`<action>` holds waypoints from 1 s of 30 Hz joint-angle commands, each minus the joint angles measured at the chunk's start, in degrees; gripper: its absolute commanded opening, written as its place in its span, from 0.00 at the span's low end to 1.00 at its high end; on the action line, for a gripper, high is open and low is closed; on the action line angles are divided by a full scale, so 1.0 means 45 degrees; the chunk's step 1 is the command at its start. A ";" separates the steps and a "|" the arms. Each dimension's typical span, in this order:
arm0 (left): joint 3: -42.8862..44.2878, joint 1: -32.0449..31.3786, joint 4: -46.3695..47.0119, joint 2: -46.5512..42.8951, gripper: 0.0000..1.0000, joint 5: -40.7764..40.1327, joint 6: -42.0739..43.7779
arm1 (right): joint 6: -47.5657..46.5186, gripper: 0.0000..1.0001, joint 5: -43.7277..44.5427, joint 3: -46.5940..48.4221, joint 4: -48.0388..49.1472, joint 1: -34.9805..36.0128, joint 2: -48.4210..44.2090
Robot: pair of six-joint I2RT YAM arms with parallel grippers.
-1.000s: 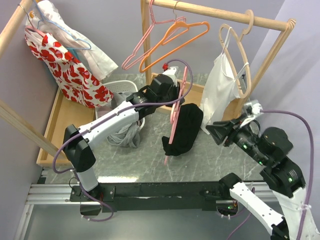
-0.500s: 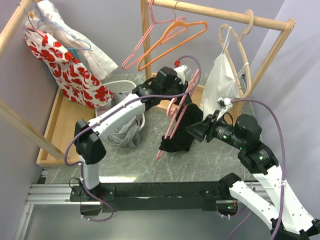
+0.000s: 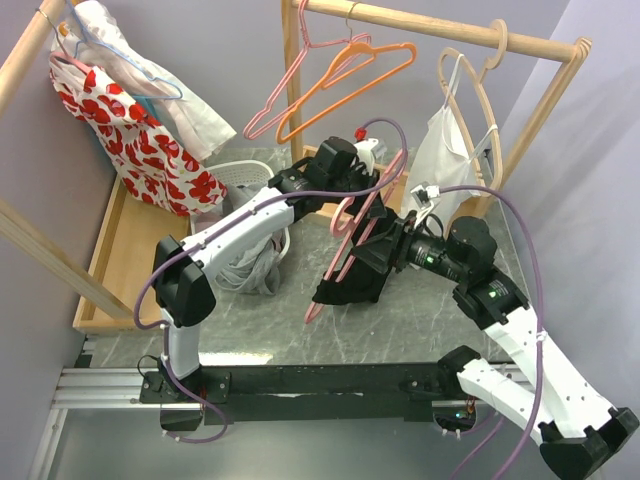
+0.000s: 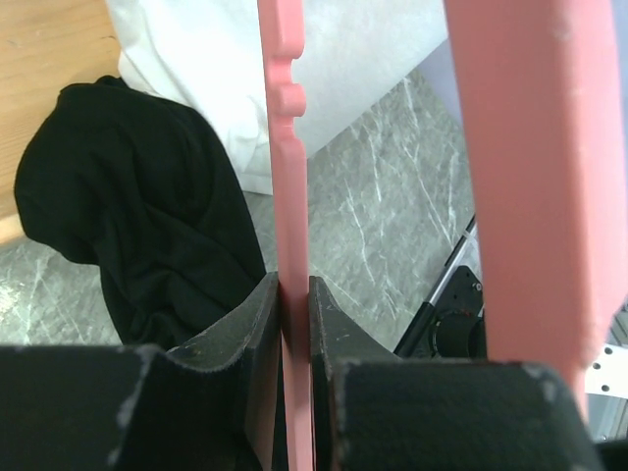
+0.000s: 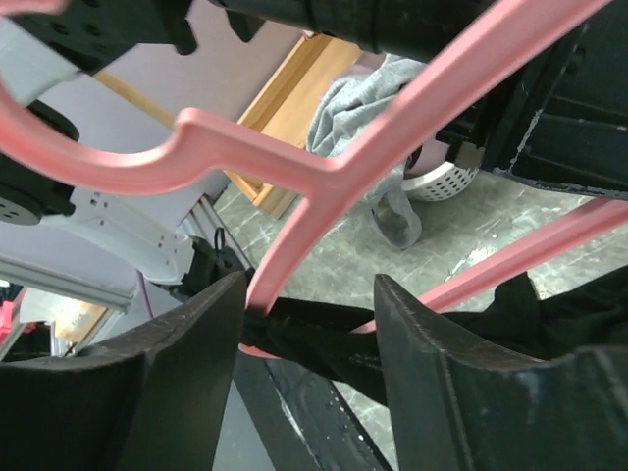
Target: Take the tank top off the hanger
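Note:
My left gripper (image 3: 372,172) is shut on a pink hanger (image 3: 350,235) and holds it tilted above the table; in the left wrist view the jaws clamp the pink bar (image 4: 291,196). A black tank top (image 3: 360,270) hangs bunched on the hanger's lower part; it also shows in the left wrist view (image 4: 137,226). My right gripper (image 3: 372,255) is open at the tank top. In the right wrist view its fingers (image 5: 186,383) stand either side of a black strap (image 5: 324,339) wrapped on the hanger's end (image 5: 294,235).
A wooden rack (image 3: 430,20) carries pink and orange hangers (image 3: 340,75) and a white top on a wooden hanger (image 3: 445,165). A white basket with grey clothes (image 3: 245,255) stands left. A red-flowered garment (image 3: 140,145) hangs on the left rail above a wooden tray (image 3: 130,235).
My right arm has swung left from the white top to the black tank top. My left gripper has moved and tilted the hanger toward the right arm.

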 commanded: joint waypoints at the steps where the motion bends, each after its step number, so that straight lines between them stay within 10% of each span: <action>1: 0.0741 -0.0165 0.0140 -0.0138 0.01 0.0512 0.0123 | 0.0671 0.65 -0.0005 -0.0397 0.1905 0.0100 -0.0005; 17: 0.0663 -0.0594 0.0471 0.0058 0.01 0.0766 -0.0170 | 0.2467 0.66 0.0484 -0.1647 0.5068 0.0295 0.0523; 25: 0.0526 -0.0771 0.0530 0.0000 0.01 0.0493 -0.0190 | 0.3211 0.24 0.1305 -0.2194 0.5735 0.0276 0.0173; 30: 0.0117 -0.0751 0.0608 -0.0487 0.41 -0.0578 -0.0112 | 0.3680 0.10 0.1754 -0.2351 0.5364 0.0276 -0.0121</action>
